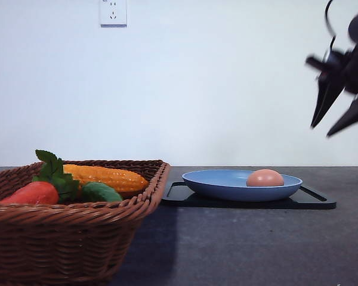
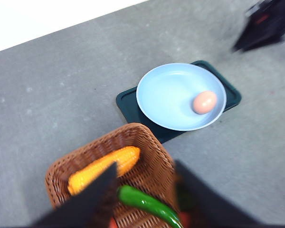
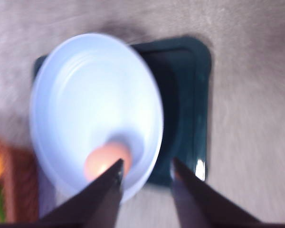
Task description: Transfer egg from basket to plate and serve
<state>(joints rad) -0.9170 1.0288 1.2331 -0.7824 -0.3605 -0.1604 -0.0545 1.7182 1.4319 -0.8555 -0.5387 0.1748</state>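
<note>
The salmon egg (image 1: 265,177) lies in the blue plate (image 1: 221,185), toward its right side; it also shows as the egg (image 2: 204,102) in the plate (image 2: 166,95) and, blurred, as the egg (image 3: 104,159) in the plate (image 3: 85,95). The wicker basket (image 1: 77,238) stands at the near left. My right gripper (image 1: 335,126) hangs open high at the right, well above the plate, and in its own view the right gripper (image 3: 146,173) holds nothing. My left gripper (image 2: 146,176) is open above the basket (image 2: 147,142).
The plate rests on a flat black tray (image 1: 313,199). In the basket lie a corn cob (image 1: 107,177), a green pepper (image 1: 101,192) and a red vegetable with leaves (image 1: 36,192). Bare dark tabletop (image 1: 256,244) stretches in front of the tray.
</note>
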